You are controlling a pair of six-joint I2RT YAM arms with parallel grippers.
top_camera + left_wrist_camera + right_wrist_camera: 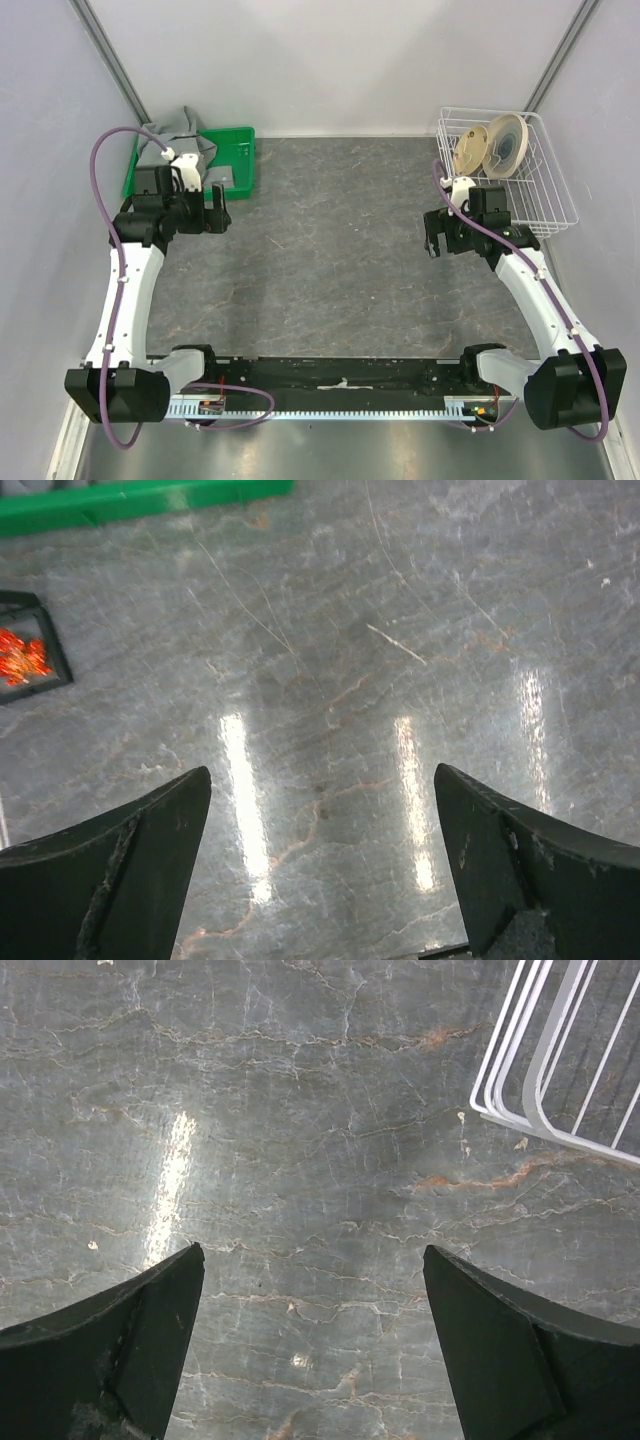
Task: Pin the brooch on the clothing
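Plainly, our left gripper (320,790), jaws spread and empty, hangs nearest the brooch (22,658), which lies off to its left.

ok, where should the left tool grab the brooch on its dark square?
Probably not the brooch itself: small, flat. Come from above with the left tool, open, and pinch the dark square backing across opposite edges; it lies flat on the table.
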